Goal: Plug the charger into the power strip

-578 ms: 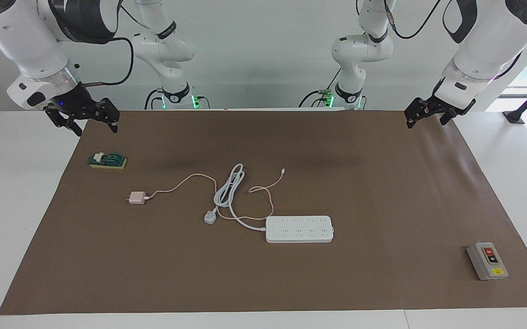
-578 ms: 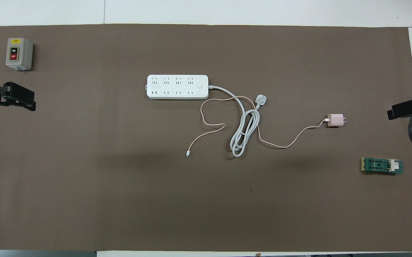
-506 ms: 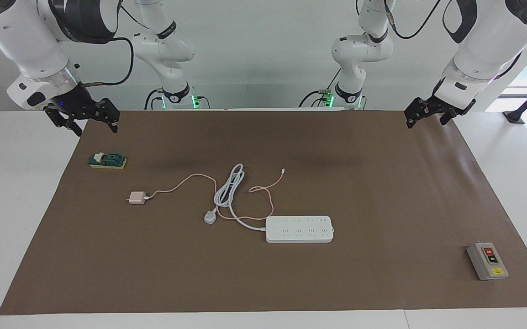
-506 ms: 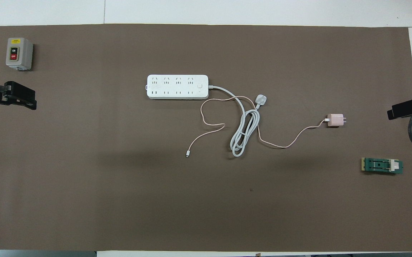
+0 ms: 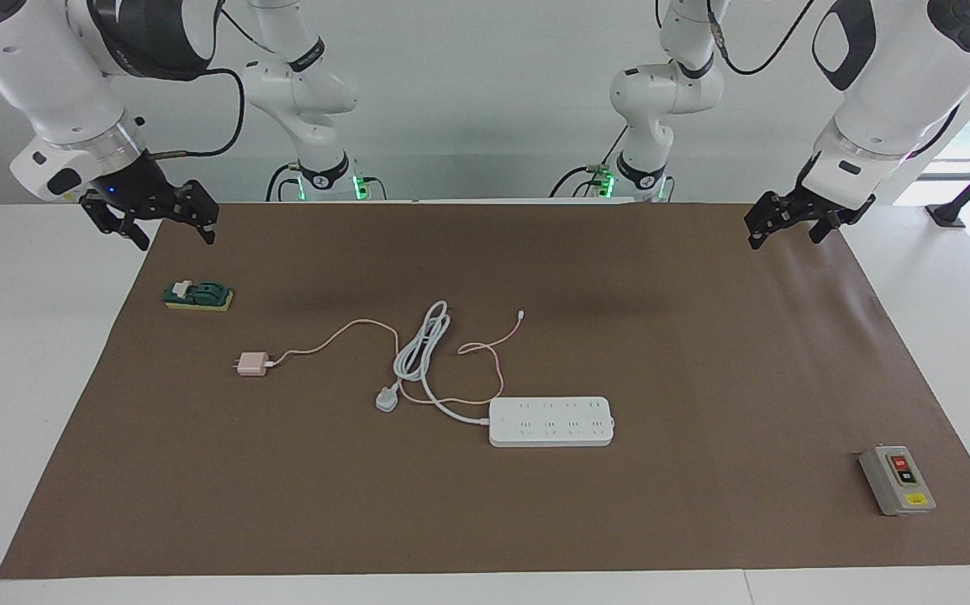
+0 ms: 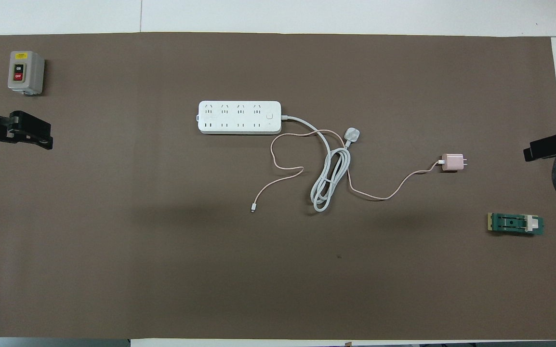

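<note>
The white power strip [image 5: 550, 421] [image 6: 239, 117] lies flat mid-mat, sockets up, with nothing plugged into it. The pale-pink charger [image 5: 252, 365] [image 6: 452, 162] lies toward the right arm's end, slightly nearer the robots than the strip. Its thin pink cable [image 5: 342, 332] loops across the strip's coiled white cord [image 5: 422, 344] and ends in a tiny connector [image 5: 520, 314] [image 6: 253, 208]. My right gripper [image 5: 177, 240] [image 6: 543, 149] hangs open over the mat's edge at its own end. At the other end my left gripper [image 5: 785, 241] [image 6: 27, 135] hangs open, holding nothing.
A white three-pin plug [image 5: 387, 401] [image 6: 351, 135] lies between charger and strip. A grey switch box [image 5: 897, 479] [image 6: 26, 72] stands at the left arm's end, farther from the robots. A green block [image 5: 197, 296] [image 6: 515, 224] lies below the right gripper. A brown mat [image 5: 703, 353] covers the table.
My left gripper has edged slightly lower over the mat. The right gripper and the objects have not visibly moved.
</note>
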`<action>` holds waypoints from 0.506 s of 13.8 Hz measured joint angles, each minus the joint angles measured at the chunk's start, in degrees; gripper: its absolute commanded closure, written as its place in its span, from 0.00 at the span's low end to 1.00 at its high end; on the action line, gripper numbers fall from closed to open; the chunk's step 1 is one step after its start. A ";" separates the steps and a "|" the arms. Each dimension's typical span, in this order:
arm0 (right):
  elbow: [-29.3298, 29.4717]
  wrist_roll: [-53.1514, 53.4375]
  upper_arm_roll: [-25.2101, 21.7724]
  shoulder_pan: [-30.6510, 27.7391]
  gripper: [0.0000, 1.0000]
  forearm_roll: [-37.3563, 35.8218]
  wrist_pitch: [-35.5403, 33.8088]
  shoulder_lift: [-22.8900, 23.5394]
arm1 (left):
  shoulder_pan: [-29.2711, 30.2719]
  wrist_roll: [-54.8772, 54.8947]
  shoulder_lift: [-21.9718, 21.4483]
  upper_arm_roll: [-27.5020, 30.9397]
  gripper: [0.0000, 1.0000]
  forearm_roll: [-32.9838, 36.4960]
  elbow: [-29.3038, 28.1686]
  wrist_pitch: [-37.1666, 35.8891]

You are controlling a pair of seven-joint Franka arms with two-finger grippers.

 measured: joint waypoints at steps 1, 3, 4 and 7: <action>-0.29 0.00 0.00 0.00 0.00 0.00 0.03 0.00 | 0.00 0.00 -0.02 0.00 0.00 -0.01 -0.05 0.00; -1.78 -0.05 -0.05 -0.08 0.00 0.00 1.22 0.23 | -0.02 0.00 -0.25 -0.04 0.00 -0.04 -0.54 -0.01; -2.73 -0.55 -0.08 -0.12 0.00 0.00 2.74 0.75 | -0.09 0.00 -0.43 -0.11 0.00 -0.06 -0.83 -0.01; -5.56 -3.83 -0.16 -0.23 0.00 0.00 10.75 4.69 | -0.29 0.00 -1.03 -0.17 0.00 -0.07 -1.32 -0.01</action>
